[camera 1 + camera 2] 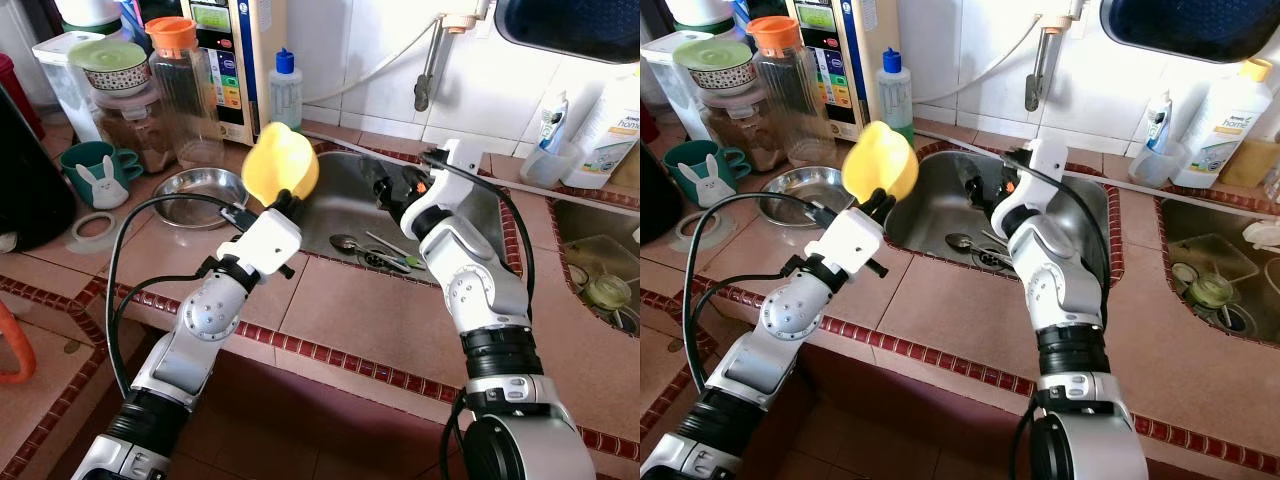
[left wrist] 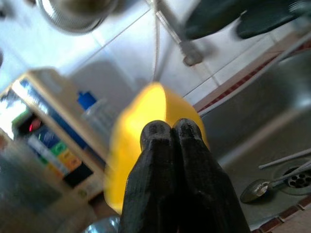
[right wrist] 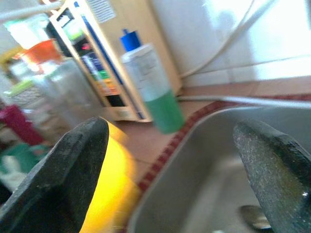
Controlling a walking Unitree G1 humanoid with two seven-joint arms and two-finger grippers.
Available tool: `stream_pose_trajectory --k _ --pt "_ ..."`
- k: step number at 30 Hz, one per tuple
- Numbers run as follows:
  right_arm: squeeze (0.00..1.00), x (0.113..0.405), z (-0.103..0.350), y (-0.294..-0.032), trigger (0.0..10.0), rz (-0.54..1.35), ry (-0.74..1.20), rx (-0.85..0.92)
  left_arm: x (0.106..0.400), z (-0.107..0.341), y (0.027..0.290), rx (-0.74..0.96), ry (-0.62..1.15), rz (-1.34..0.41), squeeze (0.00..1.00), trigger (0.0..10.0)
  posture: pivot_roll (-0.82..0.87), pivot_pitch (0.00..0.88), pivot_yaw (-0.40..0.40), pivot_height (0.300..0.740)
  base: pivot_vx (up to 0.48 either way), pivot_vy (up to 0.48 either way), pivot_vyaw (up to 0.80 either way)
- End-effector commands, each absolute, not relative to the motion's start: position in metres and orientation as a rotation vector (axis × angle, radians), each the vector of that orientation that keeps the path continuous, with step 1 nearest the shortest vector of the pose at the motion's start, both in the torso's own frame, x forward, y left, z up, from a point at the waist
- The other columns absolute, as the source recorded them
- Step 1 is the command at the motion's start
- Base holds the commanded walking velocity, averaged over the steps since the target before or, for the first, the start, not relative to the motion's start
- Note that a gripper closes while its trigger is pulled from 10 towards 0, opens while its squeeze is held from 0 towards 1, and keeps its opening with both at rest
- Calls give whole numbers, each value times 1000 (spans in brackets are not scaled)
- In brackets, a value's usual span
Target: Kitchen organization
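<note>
Over the sink's near-left corner, the left gripper (image 1: 284,203) holds a yellow cup (image 1: 279,162) up in the air, its two black fingers (image 2: 172,145) pressed together on the cup's rim. That pinch looks thin (only an edge is caught), so a quick swing could let the cup pivot or slip, and it would likely fall into the steel sink (image 1: 350,195) onto the spoons (image 1: 370,248) by the drain, or clip the steel bowl (image 1: 195,192) on the tiled counter (image 1: 340,310). The right gripper (image 1: 392,192) hovers over the basin with its fingers spread wide, empty. The two arms are close, so a careless reach across might knock the cup loose
</note>
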State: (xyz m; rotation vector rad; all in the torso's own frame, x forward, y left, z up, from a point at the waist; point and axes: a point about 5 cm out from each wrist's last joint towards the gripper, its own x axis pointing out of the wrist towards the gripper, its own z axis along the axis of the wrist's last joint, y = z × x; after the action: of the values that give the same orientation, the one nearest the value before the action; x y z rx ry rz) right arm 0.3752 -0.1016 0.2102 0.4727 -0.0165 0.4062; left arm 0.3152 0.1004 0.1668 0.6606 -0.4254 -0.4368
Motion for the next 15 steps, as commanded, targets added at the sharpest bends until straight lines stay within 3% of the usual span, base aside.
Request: stream_pose_trajectory --k 1,7,15 --pt "0 377 211 -99 10000 423 4 503 312 168 96 685 -455 -460 0 0 111 0 10 740 0 0 0" --pt "0 373 219 -85 10000 525 58 578 308 155 83 784 -472 -526 0 0 102 0 4 740 0 0 0" --pt "0 374 220 -91 10000 513 58 569 311 157 80 764 -482 -509 0 0 97 0 -2 740 0 0 0"
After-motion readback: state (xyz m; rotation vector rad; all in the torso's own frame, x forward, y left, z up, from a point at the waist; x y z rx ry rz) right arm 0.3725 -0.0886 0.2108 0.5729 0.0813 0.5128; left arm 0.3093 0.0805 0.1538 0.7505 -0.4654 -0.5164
